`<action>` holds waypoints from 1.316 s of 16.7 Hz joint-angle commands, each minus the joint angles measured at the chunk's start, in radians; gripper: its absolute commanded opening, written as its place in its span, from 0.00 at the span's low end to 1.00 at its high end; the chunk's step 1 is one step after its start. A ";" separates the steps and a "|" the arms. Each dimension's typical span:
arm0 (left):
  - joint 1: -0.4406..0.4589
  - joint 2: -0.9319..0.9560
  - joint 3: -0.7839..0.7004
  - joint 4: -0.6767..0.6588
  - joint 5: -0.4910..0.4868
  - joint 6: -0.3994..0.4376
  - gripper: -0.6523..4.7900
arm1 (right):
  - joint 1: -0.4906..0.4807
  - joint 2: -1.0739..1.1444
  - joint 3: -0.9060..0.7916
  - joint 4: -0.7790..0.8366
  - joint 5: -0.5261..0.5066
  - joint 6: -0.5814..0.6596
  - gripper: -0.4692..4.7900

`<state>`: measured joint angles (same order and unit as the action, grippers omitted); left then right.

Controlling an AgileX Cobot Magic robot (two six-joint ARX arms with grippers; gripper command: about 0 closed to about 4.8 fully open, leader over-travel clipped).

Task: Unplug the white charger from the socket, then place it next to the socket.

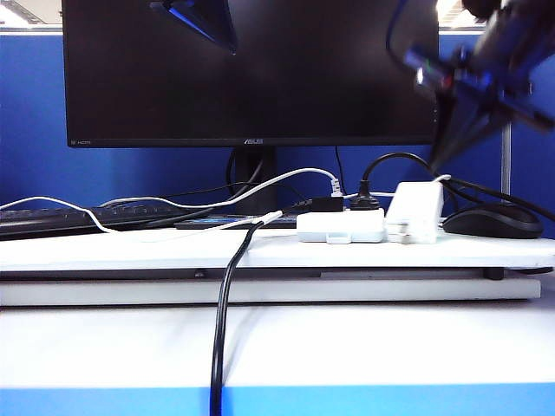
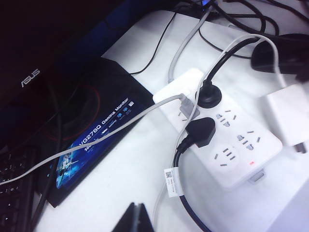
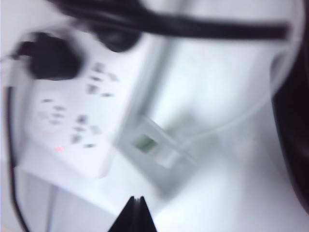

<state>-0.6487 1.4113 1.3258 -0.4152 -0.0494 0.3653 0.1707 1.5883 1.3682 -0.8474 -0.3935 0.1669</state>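
Exterior view: one white charger (image 1: 414, 211) is seen standing on the bench (image 1: 130, 250), touching the right side of the single socket (image 1: 340, 226), whose long axis runs front to back. Two black plugs (image 2: 202, 112) are counted in the socket. The right gripper (image 3: 135, 212), jaws pressed together and empty, hangs above the charger; the left gripper (image 2: 135, 218), likewise closed, is held high up, away from the socket.

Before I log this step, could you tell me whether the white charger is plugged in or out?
Out: the white charger stands on the table beside the socket, its prongs visible.
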 commanded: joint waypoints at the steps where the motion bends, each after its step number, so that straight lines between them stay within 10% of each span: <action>1: -0.001 -0.004 0.006 0.013 0.001 -0.005 0.11 | 0.000 -0.064 0.055 -0.024 -0.008 -0.014 0.09; 15: -0.002 -0.270 0.284 0.045 -0.046 -0.113 0.11 | 0.000 -0.511 0.101 0.367 -0.001 -0.062 0.09; 22: -0.002 -0.603 0.270 -0.421 -0.077 -0.238 0.11 | 0.001 -0.663 0.078 0.374 0.018 -0.173 0.09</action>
<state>-0.6498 0.8291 1.6070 -0.7792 -0.1005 0.1574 0.1711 0.9325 1.4567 -0.4820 -0.3855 0.0135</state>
